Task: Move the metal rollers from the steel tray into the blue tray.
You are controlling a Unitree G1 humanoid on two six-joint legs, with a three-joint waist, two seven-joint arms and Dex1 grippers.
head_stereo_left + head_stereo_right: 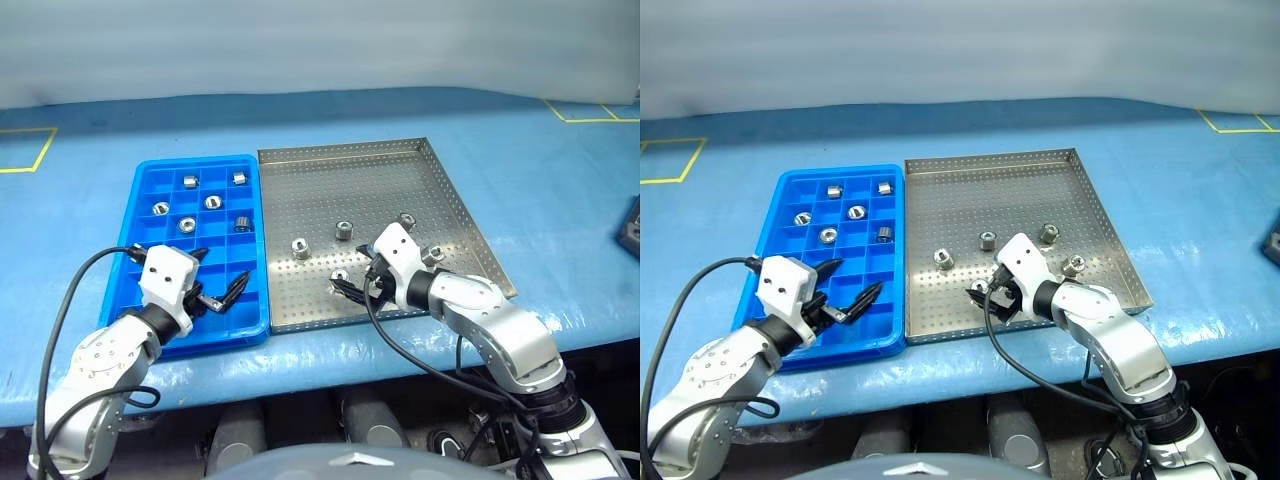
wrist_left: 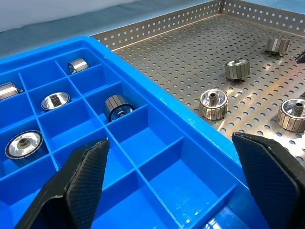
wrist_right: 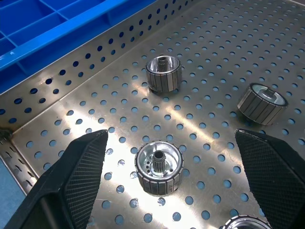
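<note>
The steel tray (image 1: 400, 170) lies right of the blue tray (image 1: 148, 175) on the blue table. Several metal rollers rest on its perforated base, such as one (image 1: 343, 230) mid-tray and one (image 3: 158, 166) near the front rim. My right gripper (image 3: 171, 136) hangs open just above that front roller, a finger on each side, not touching it. My left gripper (image 2: 170, 140) is open and empty over the near compartments of the blue tray. Several rollers (image 1: 212, 202) sit in the blue tray's far compartments.
A dark object (image 1: 630, 232) lies at the table's right edge. Yellow tape marks (image 1: 30, 150) run along the far left and far right of the table. Black cables trail from both wrists over the table's front edge.
</note>
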